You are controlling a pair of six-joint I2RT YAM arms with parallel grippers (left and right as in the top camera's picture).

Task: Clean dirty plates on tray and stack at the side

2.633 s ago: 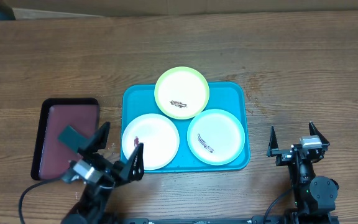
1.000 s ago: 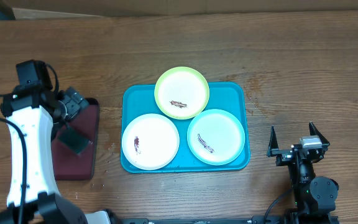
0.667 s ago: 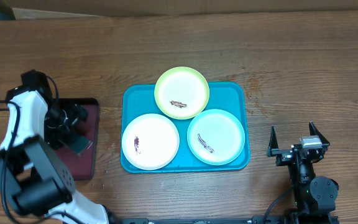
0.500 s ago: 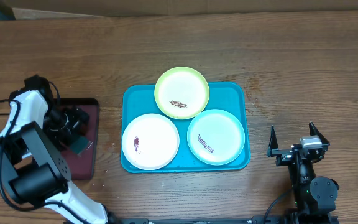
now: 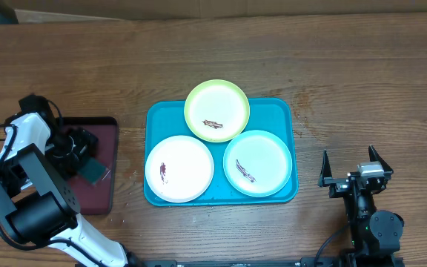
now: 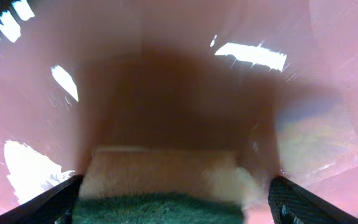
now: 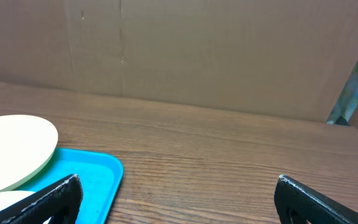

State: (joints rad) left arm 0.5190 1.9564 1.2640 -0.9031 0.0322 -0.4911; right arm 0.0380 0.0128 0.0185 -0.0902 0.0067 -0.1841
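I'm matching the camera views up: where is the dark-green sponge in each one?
Overhead: the sponge is at the far left, lying on the maroon tray.
Left wrist: bottom centre, close up.
Right wrist: not in it.
Shared landmark: the maroon tray, seen under the sponge in both the overhead and left wrist views.

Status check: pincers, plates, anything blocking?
Left pincer open, straddling sponge on maroon tray. Right pincer open, parked beside blue tray. Three smeared plates on it. Nothing blocking.

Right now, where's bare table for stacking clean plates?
Bare wood lies between the blue tray and the right hand, and across the back beyond the yellow plate. Three plates fill that tray; the left hand crowds the maroon tray.
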